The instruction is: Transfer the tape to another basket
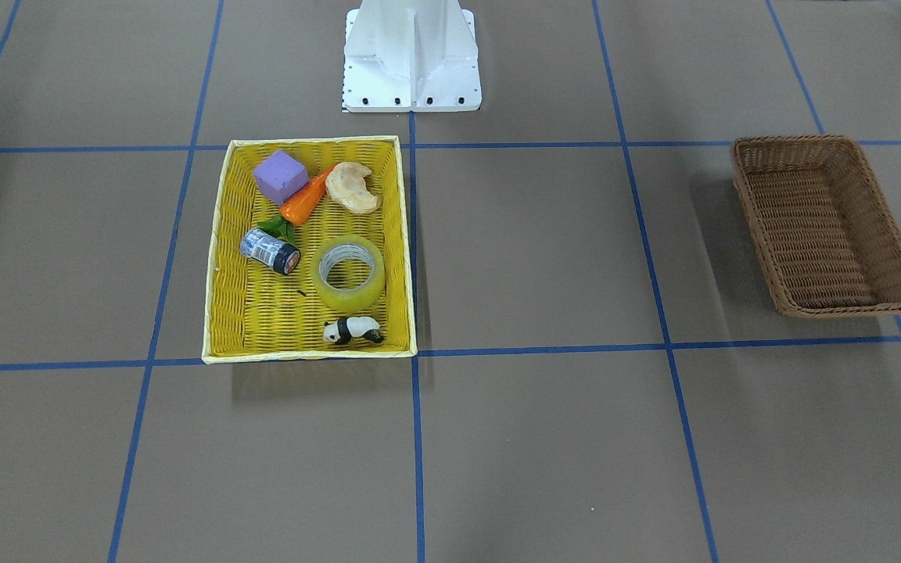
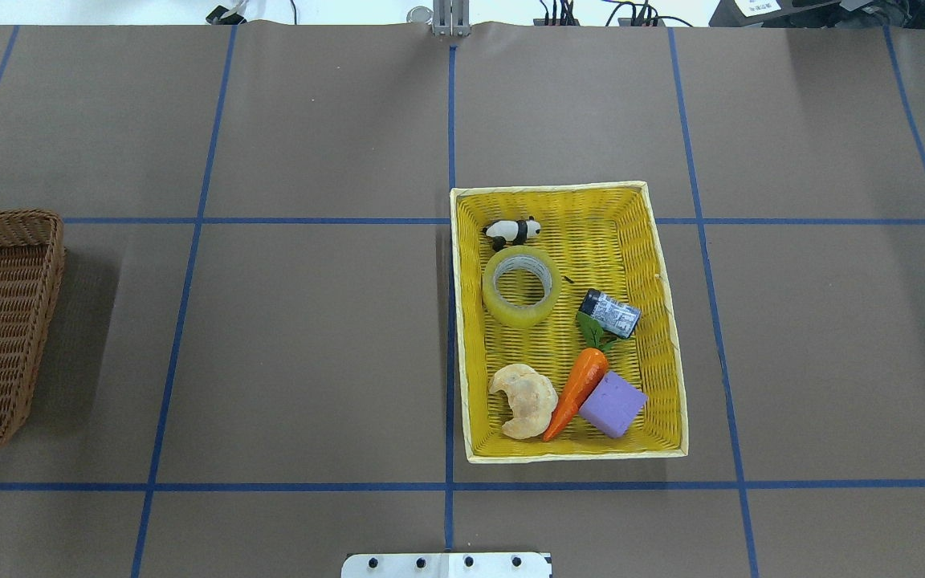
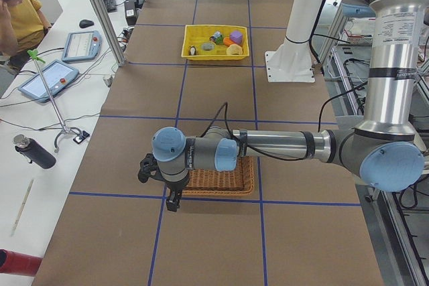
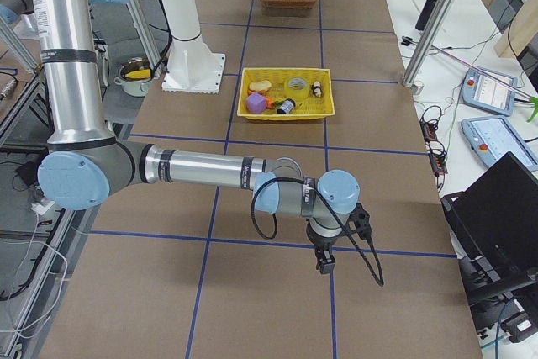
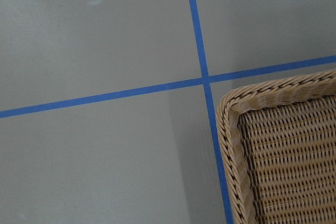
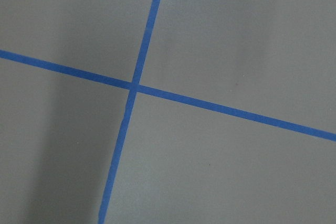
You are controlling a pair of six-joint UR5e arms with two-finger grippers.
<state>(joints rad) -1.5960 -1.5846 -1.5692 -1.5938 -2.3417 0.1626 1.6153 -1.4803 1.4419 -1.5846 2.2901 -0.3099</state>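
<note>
The tape (image 1: 352, 294), a yellowish translucent roll, lies flat in the yellow basket (image 1: 310, 353); it also shows in the overhead view (image 2: 516, 311). The brown wicker basket (image 1: 830, 308) stands empty far off, at the overhead view's left edge (image 2: 5, 217). My left gripper (image 3: 173, 202) hangs by that basket's corner (image 5: 283, 93) in the exterior left view; I cannot tell if it is open or shut. My right gripper (image 4: 324, 262) hangs over bare table in the exterior right view, far from both baskets; I cannot tell its state either.
The yellow basket (image 2: 575, 454) also holds a panda figure (image 2: 513, 231), a dark-capped jar (image 2: 610, 313), a carrot (image 2: 577, 388), a purple block (image 2: 613, 403) and a croissant (image 2: 525, 399). The white robot base (image 1: 411, 59) stands behind it. Blue tape lines cross the brown table.
</note>
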